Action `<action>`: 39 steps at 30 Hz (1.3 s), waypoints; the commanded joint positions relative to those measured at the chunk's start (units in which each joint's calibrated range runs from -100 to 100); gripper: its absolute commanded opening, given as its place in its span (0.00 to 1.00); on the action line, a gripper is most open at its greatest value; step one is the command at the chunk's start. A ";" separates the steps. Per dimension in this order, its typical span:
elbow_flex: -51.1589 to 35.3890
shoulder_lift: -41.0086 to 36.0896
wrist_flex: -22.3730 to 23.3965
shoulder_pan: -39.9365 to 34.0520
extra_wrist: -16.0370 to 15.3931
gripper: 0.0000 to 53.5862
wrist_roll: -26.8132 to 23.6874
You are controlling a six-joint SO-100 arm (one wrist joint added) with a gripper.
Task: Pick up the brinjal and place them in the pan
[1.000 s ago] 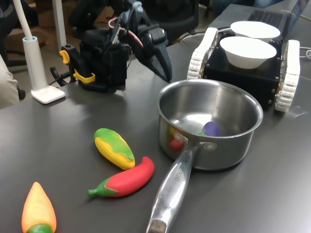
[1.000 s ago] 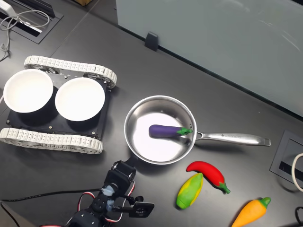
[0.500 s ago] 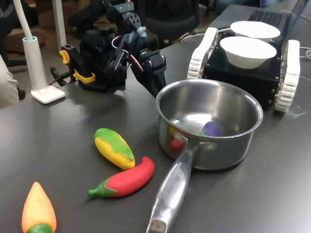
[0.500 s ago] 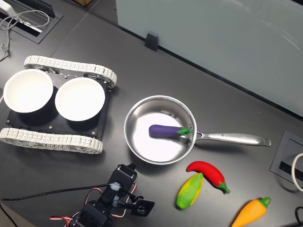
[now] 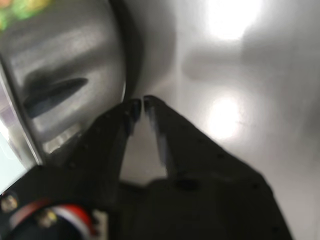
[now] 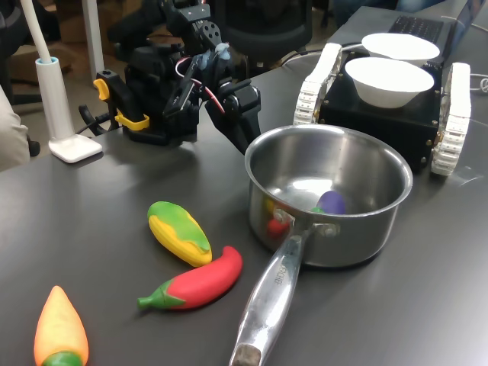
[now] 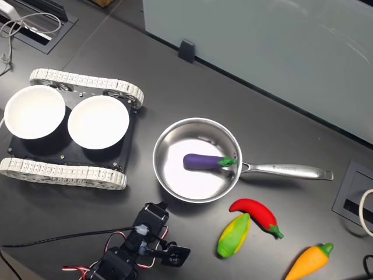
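I see the brinjal (image 7: pixel 203 161) lying flat inside the pan (image 7: pixel 169 146), mid-table. My gripper (image 5: pixel 142 104) sits just outside the pan's wall, fingers pinched nearly together on nothing. Corn (image 7: pixel 233 234) and chili (image 7: pixel 255 214) lie beside the pan's handle.

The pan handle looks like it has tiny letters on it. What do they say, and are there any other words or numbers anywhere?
Pan handle: a small stamped mark shows in the first exterior view, too blurred to read.
Pan handle in the second exterior view: a faint mark, too small to read.
Nothing else carries readable words or numbers: not the brinjal, the white bowls, the tracked vehicle or the gripper.
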 commanded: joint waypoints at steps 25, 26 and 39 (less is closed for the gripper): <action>-0.55 -0.58 -2.80 3.57 -1.65 0.06 -2.34; -0.55 -0.58 -2.80 3.45 -1.65 0.05 -2.34; -0.55 -0.58 -2.80 2.88 -1.65 0.00 -1.95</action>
